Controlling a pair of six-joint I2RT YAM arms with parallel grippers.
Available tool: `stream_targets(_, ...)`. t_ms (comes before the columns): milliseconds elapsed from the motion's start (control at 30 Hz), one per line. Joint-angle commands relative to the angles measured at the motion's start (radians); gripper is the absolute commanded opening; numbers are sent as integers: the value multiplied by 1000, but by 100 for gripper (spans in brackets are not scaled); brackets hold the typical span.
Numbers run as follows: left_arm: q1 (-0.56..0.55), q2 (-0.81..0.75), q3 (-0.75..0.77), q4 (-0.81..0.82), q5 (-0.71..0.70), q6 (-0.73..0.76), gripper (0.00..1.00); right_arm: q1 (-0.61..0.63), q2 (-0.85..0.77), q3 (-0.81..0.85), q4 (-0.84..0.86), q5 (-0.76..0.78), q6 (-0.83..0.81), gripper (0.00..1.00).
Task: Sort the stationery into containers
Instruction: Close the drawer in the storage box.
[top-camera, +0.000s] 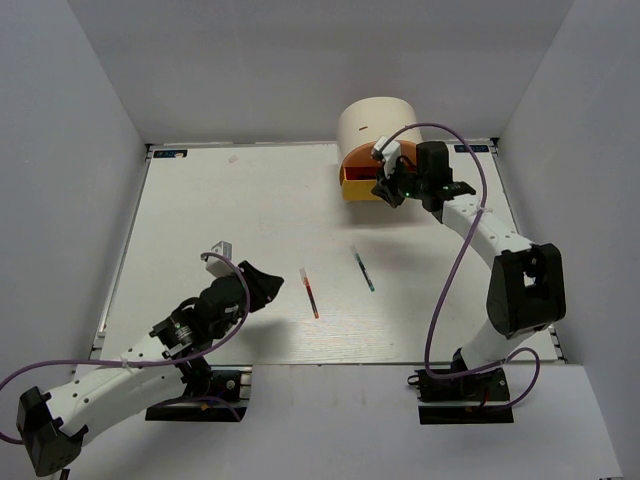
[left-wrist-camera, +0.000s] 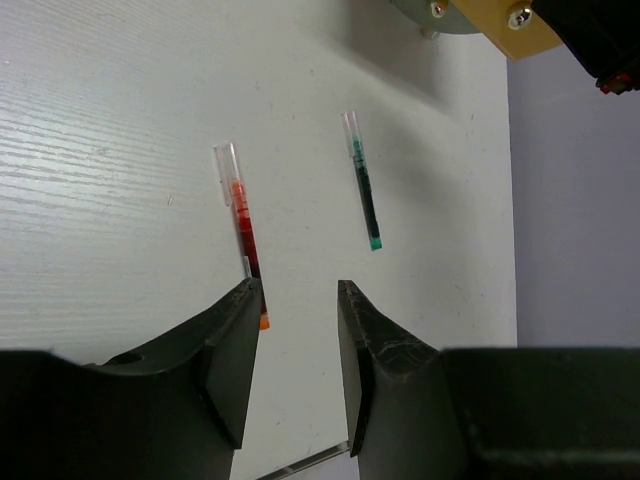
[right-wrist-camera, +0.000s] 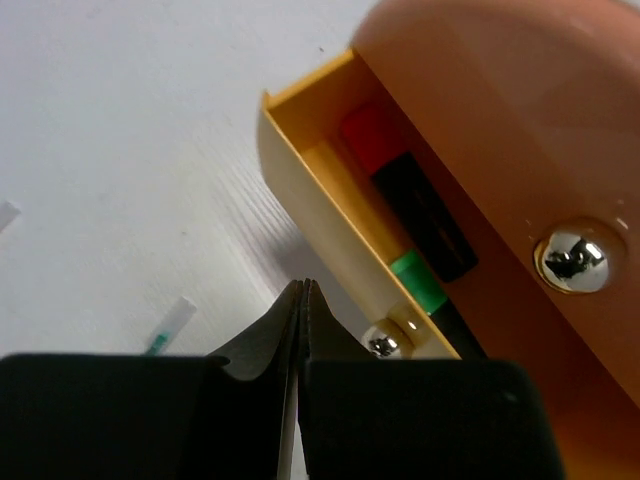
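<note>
Two pens lie loose on my worktop (top-camera: 230, 210): the red pen (left-wrist-camera: 243, 225) and the green pen (left-wrist-camera: 365, 195), well apart from the cream desk unit (top-camera: 375, 120). My left end effector (left-wrist-camera: 300, 286) hovers partly open and empty at the red pen's near tip. I judge closing the yellow drawer is in hand, and it calls for pushing its front in with my right end effector. My right end effector (right-wrist-camera: 302, 290) is closed on nothing beside the open yellow drawer (right-wrist-camera: 300, 180).

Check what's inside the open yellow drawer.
Two items show in the yellow drawer: a red-capped highlighter and a green-capped highlighter nearer the knob. The rest lies under the pink drawer front above, so anything further in is hidden.
</note>
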Motion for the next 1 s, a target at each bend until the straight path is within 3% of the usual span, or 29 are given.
stream_targets(0, 0, 3, -6, -6, -13, -5, 47, -5, 21, 39, 39, 106, -32, 0)
stream_targets(167, 0, 13, -6, -17, -13, -5, 47, 1, 57, 44, 140, 251, -9, 0)
stream_targets(400, 0, 3, -15, -17, -13, -14, 47, 3, 86, 50, 200, 336, -32, 0)
stream_targets(967, 0, 3, -15, -26, -13, -14, 49, 9, 141, 75, 288, 336, -17, 0)
